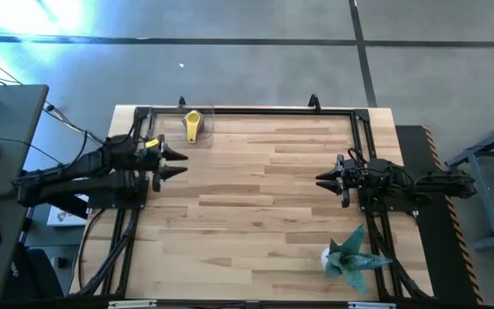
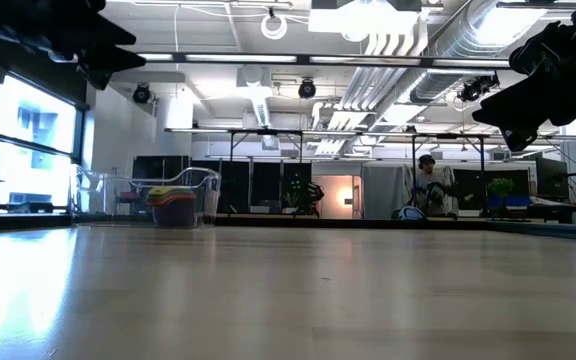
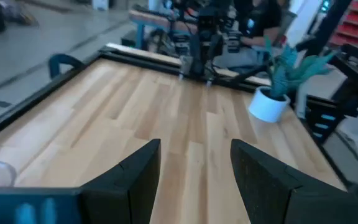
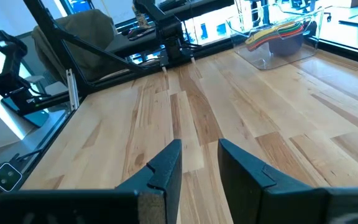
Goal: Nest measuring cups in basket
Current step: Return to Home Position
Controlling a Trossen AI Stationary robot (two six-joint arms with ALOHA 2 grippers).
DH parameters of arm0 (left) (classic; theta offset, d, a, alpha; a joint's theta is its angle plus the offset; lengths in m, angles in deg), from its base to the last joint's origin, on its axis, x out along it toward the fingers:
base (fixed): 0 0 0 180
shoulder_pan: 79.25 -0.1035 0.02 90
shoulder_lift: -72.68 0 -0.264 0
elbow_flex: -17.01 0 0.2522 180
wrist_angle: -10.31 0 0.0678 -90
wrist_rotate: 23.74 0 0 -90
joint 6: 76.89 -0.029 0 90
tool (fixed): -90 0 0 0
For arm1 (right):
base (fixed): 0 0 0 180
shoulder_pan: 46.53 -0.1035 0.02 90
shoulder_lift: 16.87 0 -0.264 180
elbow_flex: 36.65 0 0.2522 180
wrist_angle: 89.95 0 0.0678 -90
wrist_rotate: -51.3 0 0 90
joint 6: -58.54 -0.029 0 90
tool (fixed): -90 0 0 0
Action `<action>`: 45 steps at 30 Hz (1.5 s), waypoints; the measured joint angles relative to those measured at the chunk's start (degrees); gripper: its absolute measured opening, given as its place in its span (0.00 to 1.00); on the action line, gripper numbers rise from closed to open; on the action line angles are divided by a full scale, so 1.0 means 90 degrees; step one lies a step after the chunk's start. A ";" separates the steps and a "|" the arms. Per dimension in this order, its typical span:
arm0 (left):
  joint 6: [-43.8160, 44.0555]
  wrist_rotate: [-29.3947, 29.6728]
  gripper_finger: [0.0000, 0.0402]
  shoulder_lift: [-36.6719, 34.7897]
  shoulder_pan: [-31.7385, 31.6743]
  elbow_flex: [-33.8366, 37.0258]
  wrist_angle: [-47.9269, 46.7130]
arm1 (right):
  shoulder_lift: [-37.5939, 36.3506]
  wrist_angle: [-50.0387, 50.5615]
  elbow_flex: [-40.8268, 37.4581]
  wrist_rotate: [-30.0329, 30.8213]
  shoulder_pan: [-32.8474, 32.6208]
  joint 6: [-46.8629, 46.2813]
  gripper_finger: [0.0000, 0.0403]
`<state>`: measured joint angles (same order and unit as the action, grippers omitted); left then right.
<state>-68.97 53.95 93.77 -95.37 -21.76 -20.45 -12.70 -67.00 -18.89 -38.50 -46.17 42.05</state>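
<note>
Cups (image 1: 193,123): one nested stack with yellow on top and its handle pointing toward the table's middle. In the low view (image 2: 173,205) red, orange and yellow bands show. In the right wrist view (image 4: 277,31) the handles fan out over one side. I cannot count every cup.

Basket (image 1: 204,129): clear, with low walls, and it holds the stack. It stands upright on the table (image 1: 256,215) in the far corner on my left arm's side, just inside the black frame (image 1: 247,111). Its see-through walls (image 2: 204,190) rise above the stack in the low view. In the right wrist view (image 4: 272,55) it sits flat on the wood.

Left gripper (image 1: 181,163): holds nothing and is raised off the table near the left edge. It is close to the basket but apart from it, and points toward the table's middle. Its fingers stand about half open, and bare wood shows between them in its own wrist view (image 3: 196,149).

Right gripper (image 1: 320,178): holds nothing and hangs by the right edge, facing the left one and well apart from the basket. Its fingers stand a little apart, with a narrow gap showing in its own wrist view (image 4: 199,149).

Plant (image 1: 350,256): spiky and teal, in a white pot (image 3: 267,104), in the near right corner. It is well apart from the basket.

Person (image 2: 428,185): far back in the room beyond the table.
</note>
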 joint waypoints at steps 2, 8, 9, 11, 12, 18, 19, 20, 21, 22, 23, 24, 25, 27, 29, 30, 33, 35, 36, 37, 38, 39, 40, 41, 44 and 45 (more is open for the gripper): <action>-0.0005 0.0276 0.46 -0.0318 0.0084 0.0295 0.0130 | 0.0000 0.0000 0.0002 0.0000 -0.0002 0.0002 0.24; -0.0175 0.1107 0.46 -0.1022 0.0307 0.0941 0.0225 | 0.0000 0.0000 0.0002 0.0000 0.0001 0.0002 0.24; -0.0177 0.1216 0.46 -0.1096 0.0334 0.1065 0.0250 | 0.0000 0.0000 0.0002 0.0000 -0.0002 0.0001 0.24; -0.0171 0.1320 0.46 -0.1231 0.0381 0.1324 0.0436 | 0.0000 0.0000 0.0002 0.0001 0.0001 0.0000 0.24; -0.0172 0.1363 0.46 -0.1295 0.0396 0.1456 0.0571 | 0.0000 0.0000 0.0002 0.0001 -0.0001 -0.0001 0.24; -0.0175 0.1663 0.46 -0.1437 0.0401 0.2281 0.1629 | 0.0000 0.0000 0.0002 0.0001 -0.0002 0.0001 0.24; -0.0175 0.1731 0.46 -0.1437 0.0401 0.2394 0.1770 | 0.0000 0.0000 0.0002 0.0001 -0.0001 0.0001 0.24; -0.0174 0.1801 0.46 -0.1435 0.0401 0.2513 0.1920 | 0.0000 0.0000 0.0002 0.0001 -0.0001 0.0002 0.24; -0.0175 0.1878 0.46 -0.1435 0.0401 0.2639 0.2091 | 0.0000 0.0000 0.0002 0.0000 0.0001 0.0002 0.24; -0.0178 0.1975 0.46 -0.1433 0.0401 0.2708 0.2140 | 0.0000 0.0000 0.0002 0.0000 0.0001 0.0001 0.24; -0.0170 0.2112 0.46 -0.1424 0.0401 0.2706 0.2105 | 0.0000 0.0000 0.0002 0.0000 0.0000 0.0002 0.24; -0.0172 0.2273 0.46 -0.1402 0.0401 0.2704 0.2096 | 0.0000 0.0000 0.0002 0.0000 -0.0002 0.0002 0.24; -0.0179 0.2399 0.46 -0.1365 0.0401 0.2703 0.2116 | 0.0000 0.0000 0.0002 0.0001 -0.0001 0.0002 0.24; -0.0305 0.2624 0.46 -0.1291 0.0399 0.2702 0.2129 | 0.0000 0.0000 0.0002 0.0001 -0.0001 0.0002 0.24; -0.0516 0.2795 0.46 -0.1223 0.0399 0.2702 0.2166 | 0.0000 0.0000 0.0002 0.0000 0.0001 0.0002 0.24; -0.0598 0.2843 0.46 -0.1185 0.0399 0.2702 0.2173 | 0.0000 0.0000 0.0002 0.0000 -0.0001 0.0001 0.24; -0.0590 0.2853 0.46 -0.1098 0.0396 0.2702 0.2169 | 0.0000 0.0000 0.0002 0.0002 -0.0001 0.0002 0.24; -0.0576 0.2826 0.46 -0.1082 0.0396 0.2702 0.2166 | 0.0000 0.0000 0.0002 0.0000 -0.0001 0.0001 0.24; -0.0575 0.2826 0.46 -0.1082 0.0396 0.2702 0.2167 | 0.0000 0.0000 0.0002 0.0000 -0.0001 0.0000 0.24; -0.0576 0.2824 0.46 -0.1082 0.0396 0.2702 0.2166 | 0.0000 0.0000 0.0002 0.0000 -0.0002 0.0002 0.24; -0.0576 0.2819 0.46 -0.1082 0.0396 0.2702 0.2166 | 0.0000 0.0000 0.0002 0.0000 -0.0002 0.0002 0.24; -0.0575 0.2818 0.46 -0.1082 0.0396 0.2702 0.2166 | 0.0000 0.0000 0.0002 0.0000 0.0000 0.0000 0.24; -0.0576 0.2818 0.46 -0.1082 0.0396 0.2702 0.2166 | 0.0000 0.0000 0.0002 0.0000 -0.0001 0.0001 0.24; -0.0576 0.2818 0.46 -0.1082 0.0396 0.2702 0.2166 | 0.0000 0.0000 0.0002 0.0000 0.0000 0.0000 0.24; -0.0573 0.2818 0.46 -0.1082 0.0396 0.2702 0.2166 | 0.0000 0.0000 0.0002 0.0002 0.0001 0.0001 0.24; -0.0573 0.2816 0.46 -0.1082 0.0396 0.2702 0.2165 | 0.0000 0.0000 0.0002 0.0000 0.0001 0.0001 0.24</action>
<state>-74.12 79.29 84.03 -91.81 2.56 -0.96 -12.70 -67.00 -18.88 -38.50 -46.17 42.06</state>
